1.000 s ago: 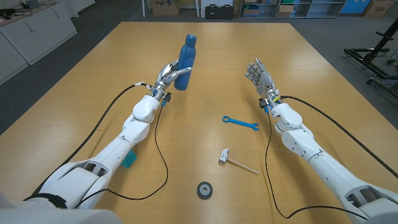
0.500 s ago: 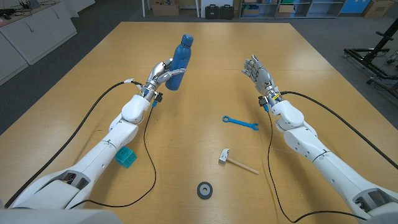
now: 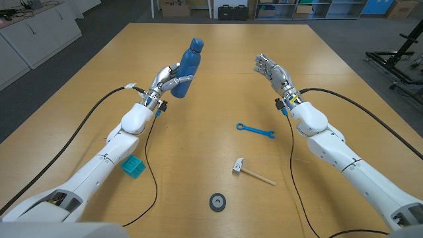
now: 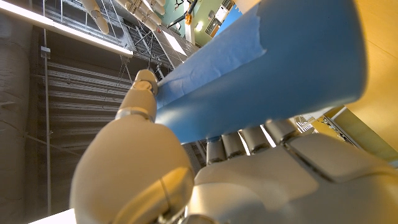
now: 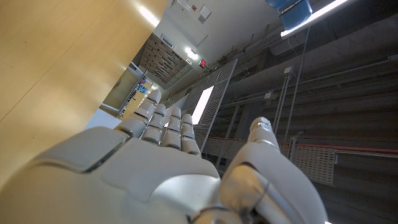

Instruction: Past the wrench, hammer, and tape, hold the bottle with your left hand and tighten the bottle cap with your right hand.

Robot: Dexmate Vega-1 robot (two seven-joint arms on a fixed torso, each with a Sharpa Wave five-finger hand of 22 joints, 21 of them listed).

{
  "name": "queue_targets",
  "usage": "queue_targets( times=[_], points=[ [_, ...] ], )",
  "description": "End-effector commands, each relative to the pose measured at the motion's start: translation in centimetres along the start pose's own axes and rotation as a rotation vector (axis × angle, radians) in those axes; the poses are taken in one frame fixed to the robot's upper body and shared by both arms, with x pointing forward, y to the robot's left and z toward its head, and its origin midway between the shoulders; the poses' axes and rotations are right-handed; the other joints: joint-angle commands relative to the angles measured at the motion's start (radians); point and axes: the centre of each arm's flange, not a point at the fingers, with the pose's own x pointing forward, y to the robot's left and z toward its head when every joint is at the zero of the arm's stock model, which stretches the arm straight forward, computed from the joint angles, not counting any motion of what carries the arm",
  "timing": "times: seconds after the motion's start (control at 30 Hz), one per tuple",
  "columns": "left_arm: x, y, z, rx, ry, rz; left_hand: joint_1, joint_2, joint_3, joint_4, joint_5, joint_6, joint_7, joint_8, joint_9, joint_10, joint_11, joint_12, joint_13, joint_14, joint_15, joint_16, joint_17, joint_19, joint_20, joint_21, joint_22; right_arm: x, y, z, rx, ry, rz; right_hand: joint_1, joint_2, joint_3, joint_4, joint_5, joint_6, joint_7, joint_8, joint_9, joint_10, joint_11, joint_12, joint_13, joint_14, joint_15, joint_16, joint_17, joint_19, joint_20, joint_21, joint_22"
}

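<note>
1. At about 8 o'clock on the table (image 3: pixel 218 79) lies a small teal block (image 3: pixel 133 166), close beside the left forearm.
2. The left hand (image 3: pixel 166 80), near 10 o'clock, grips the blue bottle (image 3: pixel 184 68) around its lower body. The fingers wrap it, with the thumb on the other side, as the left wrist view shows (image 4: pixel 261 68). The bottle leans, its cap (image 3: pixel 195 43) pointing toward 1 o'clock.
3. Low in the middle, near 6 o'clock, lies a roll of tape (image 3: pixel 217 201). Just past it, toward 5 o'clock, is a hammer (image 3: pixel 251 171), and beyond that, right of centre, a blue wrench (image 3: pixel 254 130). All three sit nearer the robot than the bottle does.
4. The right hand (image 3: pixel 271 69), near 2 o'clock, holds nothing. Its fingers are apart and loosely curved, and it is well apart from the cap.
5. Risks, as I judge them: the grip sits low on a leaning bottle, so a sideways push at the cap could make it twist or slip in the left hand. A poorly aimed right hand could knock the bottle instead of seating on the cap.
6. Hard to tell: whether the bottle's base touches the table, as the left hand hides it. The cap's threading is too small to see.
</note>
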Motion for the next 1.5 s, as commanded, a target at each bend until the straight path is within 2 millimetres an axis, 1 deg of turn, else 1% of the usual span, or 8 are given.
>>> queue_targets(
  times=[0.03, 0.3, 0.4, 0.5, 0.87, 0.97, 1.07, 1.5],
  points=[
    [-1.4, 0.0, 0.6, -0.002, -0.024, -0.011, 0.102, 0.113, 0.041, 0.039, 0.004, 0.134, -0.12, 0.007, 0.003, 0.085, -0.07, 0.007, 0.005, 0.008, -0.17, 0.0, 0.004, 0.009, -0.141, 0.001, 0.004, 0.1, 0.6, 3.0, -0.098, -0.043, 0.028, 0.036, 0.0, 0.01, -0.011, -0.002, 0.025, -0.003, 0.01, 0.005, 0.023, -0.008, 0.013, 0.004, 0.014, -0.001, 0.001, 0.001, 0.004, 0.005, -0.005, 0.004],
    [-2.0, -0.2, 1.2, 0.005, -0.039, -0.021, 0.102, 0.112, 0.04, 0.039, 0.005, 0.135, -0.123, 0.007, 0.003, 0.085, -0.07, 0.006, 0.006, 0.01, -0.17, -0.002, 0.004, 0.009, -0.142, 0.0, 0.005, 0.1, 0.7, 4.9, -0.165, -0.07, 0.032, 0.064, -0.001, 0.018, -0.016, -0.001, 0.051, -0.011, 0.021, 0.009, 0.049, -0.009, 0.025, 0.009, 0.017, 0.002, 0.0, 0.002, -0.007, 0.021, -0.013, 0.004],
    [-2.0, -0.3, 1.3, 0.005, -0.042, -0.028, 0.101, 0.112, 0.039, 0.04, 0.005, 0.142, -0.124, 0.009, 0.003, 0.09, -0.069, 0.007, 0.007, 0.011, -0.169, -0.003, 0.004, 0.009, -0.142, -0.001, 0.005, 0.1, 0.7, 5.6, -0.193, -0.079, 0.023, 0.082, -0.002, 0.022, -0.014, -0.002, 0.078, -0.03, 0.031, 0.012, 0.073, -0.032, 0.036, 0.013, 0.008, 0.011, -0.005, 0.003, -0.027, 0.037, -0.024, 0.005],
    [-2.0, -0.5, 1.3, 0.003, -0.046, -0.041, 0.101, 0.114, 0.039, 0.041, 0.005, 0.148, -0.127, 0.011, 0.004, 0.097, -0.074, 0.009, 0.008, 0.017, -0.17, -0.002, 0.005, 0.009, -0.142, -0.002, 0.005, 0.0, 0.8, 6.1, -0.209, -0.087, 0.017, 0.094, -0.004, 0.024, -0.012, -0.002, 0.101, -0.04, 0.039, 0.013, 0.091, -0.04, 0.044, 0.017, -0.015, 0.022, -0.014, 0.005, -0.05, 0.043, -0.036, 0.006],
    [-1.7, -1.1, 1.6, 0.011, -0.063, -0.1, 0.101, 0.115, 0.038, 0.041, 0.006, 0.173, -0.129, 0.019, 0.004, 0.116, -0.074, 0.012, 0.01, 0.029, -0.171, -0.002, 0.007, 0.013, -0.141, -0.002, 0.006, -0.1, 1.1, 8.0, -0.293, -0.105, 0.011, 0.118, -0.012, 0.029, -0.017, 0.0, 0.092, -0.044, 0.034, 0.014, 0.081, -0.051, 0.042, 0.02, -0.035, 0.024, -0.023, 0.006, -0.069, 0.055, -0.047, 0.006],
    [-1.5, -1.2, 1.7, 0.013, -0.066, -0.115, 0.101, 0.117, 0.038, 0.042, 0.006, 0.175, -0.13, 0.019, 0.004, 0.119, -0.076, 0.013, 0.011, 0.033, -0.171, -0.001, 0.008, 0.014, -0.141, -0.002, 0.006, -0.1, 1.2, 8.7, -0.327, -0.102, 0.012, 0.146, -0.019, 0.036, -0.023, 0.003, 0.11, -0.076, 0.041, 0.015, 0.094, -0.069, 0.045, 0.021, -0.046, 0.018, -0.028, 0.005, -0.07, 0.066, -0.051, 0.006],
    [-1.4, -1.3, 1.8, 0.016, -0.07, -0.127, 0.101, 0.116, 0.038, 0.042, 0.007, 0.176, -0.131, 0.019, 0.004, 0.119, -0.076, 0.012, 0.012, 0.035, -0.171, -0.002, 0.009, 0.015, -0.141, -0.002, 0.006, -0.1, 1.3, 9.3, -0.353, -0.1, 0.02, 0.16, -0.023, 0.04, -0.025, 0.005, 0.112, -0.089, 0.042, 0.015, 0.098, -0.084, 0.046, 0.021, -0.051, 0.018, -0.03, 0.005, -0.071, 0.076, -0.053, 0.006],
    [-0.8, -1.5, 2.7, 0.05, -0.079, -0.178, 0.107, 0.12, 0.039, 0.04, 0.008, 0.196, -0.13, 0.024, 0.004, 0.141, -0.08, 0.016, 0.014, 0.05, -0.172, -0.003, 0.008, 0.008, -0.142, -0.008, 0.006, 1.0, 2.2, 12.7, -0.492, -0.119, 0.104, 0.214, -0.039, 0.053, -0.029, 0.012, 0.13, -0.12, 0.047, 0.016, 0.12, -0.11, 0.05, 0.022, -0.042, 0.015, -0.026, 0.002, -0.069, 0.105, -0.059, 0.005]
  ],
)
